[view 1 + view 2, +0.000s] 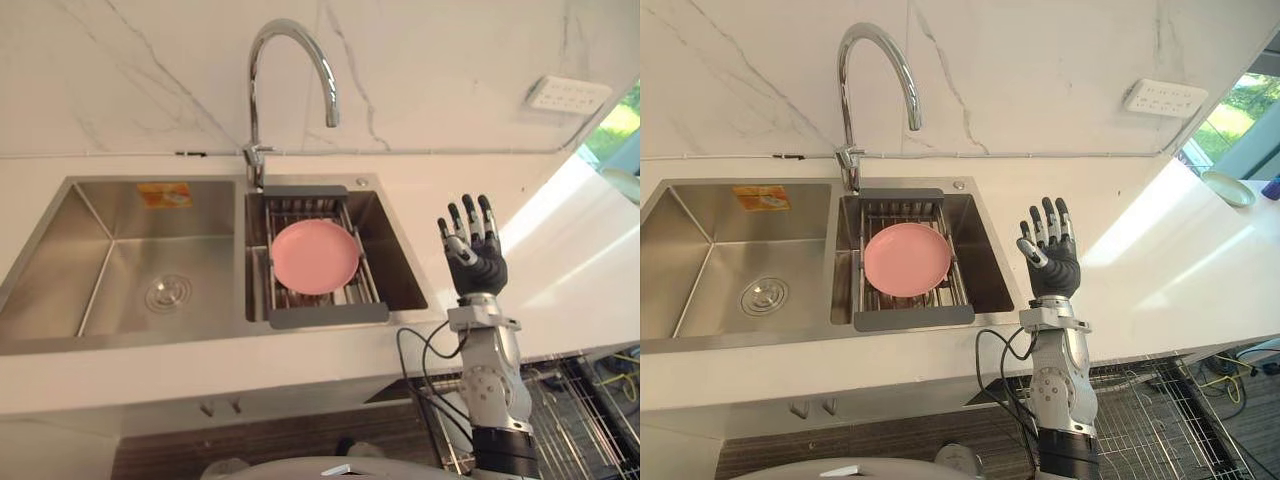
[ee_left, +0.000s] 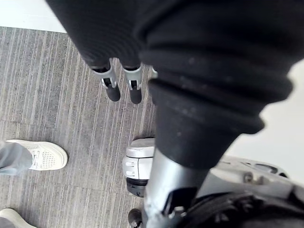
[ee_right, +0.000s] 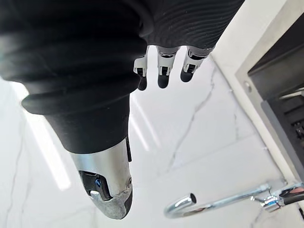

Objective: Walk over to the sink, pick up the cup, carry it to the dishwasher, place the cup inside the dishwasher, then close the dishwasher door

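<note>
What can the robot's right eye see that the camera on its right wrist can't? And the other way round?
The right eye view takes in the whole steel sink, with a pink plate lying on a drying rack in its right basin, and a socket panel on the wall. The right wrist view looks from very close along the right hand, fingers straight, and into the open spout of the faucet. Both share the curved chrome faucet, the marble wall and that open, empty hand.
</note>
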Tool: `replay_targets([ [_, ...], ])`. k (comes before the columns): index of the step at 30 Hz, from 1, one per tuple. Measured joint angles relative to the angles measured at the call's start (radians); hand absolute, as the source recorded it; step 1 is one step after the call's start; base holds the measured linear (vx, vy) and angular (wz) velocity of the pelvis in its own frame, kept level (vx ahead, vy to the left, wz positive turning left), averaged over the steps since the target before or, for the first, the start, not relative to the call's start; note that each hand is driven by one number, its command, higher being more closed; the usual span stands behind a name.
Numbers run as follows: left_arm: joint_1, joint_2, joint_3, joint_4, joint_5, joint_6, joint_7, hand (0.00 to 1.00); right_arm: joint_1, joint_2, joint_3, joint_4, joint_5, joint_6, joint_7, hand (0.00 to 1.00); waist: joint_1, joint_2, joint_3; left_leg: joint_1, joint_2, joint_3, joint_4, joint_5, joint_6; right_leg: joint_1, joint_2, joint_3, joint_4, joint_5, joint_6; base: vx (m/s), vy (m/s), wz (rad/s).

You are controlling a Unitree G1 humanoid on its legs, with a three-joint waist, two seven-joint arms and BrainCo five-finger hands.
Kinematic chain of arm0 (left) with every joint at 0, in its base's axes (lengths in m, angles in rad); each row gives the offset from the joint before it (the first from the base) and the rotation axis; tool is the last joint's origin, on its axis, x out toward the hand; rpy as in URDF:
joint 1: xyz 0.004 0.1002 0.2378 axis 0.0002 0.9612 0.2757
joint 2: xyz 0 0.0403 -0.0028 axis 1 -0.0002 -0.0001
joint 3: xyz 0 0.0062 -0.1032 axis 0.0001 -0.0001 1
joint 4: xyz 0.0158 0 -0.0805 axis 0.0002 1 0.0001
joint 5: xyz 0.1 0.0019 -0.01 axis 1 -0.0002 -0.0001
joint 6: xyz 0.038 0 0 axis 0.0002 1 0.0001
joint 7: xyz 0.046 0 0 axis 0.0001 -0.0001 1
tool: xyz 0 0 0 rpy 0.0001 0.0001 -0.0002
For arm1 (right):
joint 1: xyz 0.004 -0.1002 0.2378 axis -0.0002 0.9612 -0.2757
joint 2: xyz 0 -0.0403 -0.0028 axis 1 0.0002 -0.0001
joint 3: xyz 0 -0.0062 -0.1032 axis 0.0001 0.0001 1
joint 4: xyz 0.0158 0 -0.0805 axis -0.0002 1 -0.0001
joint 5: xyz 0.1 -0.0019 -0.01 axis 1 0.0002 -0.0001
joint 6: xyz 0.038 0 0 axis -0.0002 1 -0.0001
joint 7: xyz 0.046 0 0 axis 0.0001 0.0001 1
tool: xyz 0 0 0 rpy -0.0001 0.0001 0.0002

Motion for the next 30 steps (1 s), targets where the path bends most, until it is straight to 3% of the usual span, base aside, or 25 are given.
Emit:
replay_targets([
  [5, -0.01, 0.0, 0.0, -0.005, 0.001, 0.029, 0.006, 0.0, -0.001, -0.1, 0.008, -0.018, -0.263, -0.002, 0.049, 0.0, -0.007, 0.0, 0.0, -0.001, -0.003, -0.031, -0.054, 0.048, -0.008, -0.001, -0.002, -0.042, -0.003, -0.005, 0.008, -0.01, -0.026, 0.21],
  [9, -0.029, 0.003, -0.003, -0.008, 0.053, 0.107, -0.018, 0.0, -0.055, -0.212, 0.112, 0.071, -0.529, -0.028, 0.067, 0.0, 0.002, 0.0, 0.0, -0.001, -0.003, -0.042, -0.055, 0.059, 0.001, 0.014, 0.003, -0.053, -0.014, -0.002, 0.012, 0.0, -0.025, 0.08],
  [14, -0.052, 0.011, -0.008, -0.008, 0.052, 0.184, -0.032, 0.0, -0.132, -0.232, 0.174, 0.129, -0.695, -0.026, 0.066, 0.0, 0.008, 0.0, 0.0, -0.001, -0.014, -0.033, -0.054, 0.063, 0.006, 0.015, 0.0, -0.054, -0.023, 0.008, 0.016, 0.0, 0.0, 0.0],
  [20, -0.062, 0.013, -0.012, -0.007, 0.081, 0.188, -0.043, 0.0, -0.141, -0.239, 0.263, 0.13, -0.909, -0.029, 0.063, 0.0, 0.009, 0.0, 0.0, 0.0, -0.02, -0.023, -0.054, 0.067, 0.012, 0.015, -0.007, -0.054, -0.039, 0.024, 0.02, 0.0, 0.008, -0.03],
  [30, -0.066, 0.016, -0.043, -0.022, 0.11, 0.186, -0.048, 0.0, -0.19, -0.26, 0.353, 0.21, -1.158, -0.03, 0.001, 0.0, 0.027, 0.006, 0.001, -0.019, -0.026, -0.049, -0.055, 0.084, 0.018, 0.016, -0.016, -0.083, -0.052, 0.035, 0.018, -0.01, -0.004, 0.07],
])
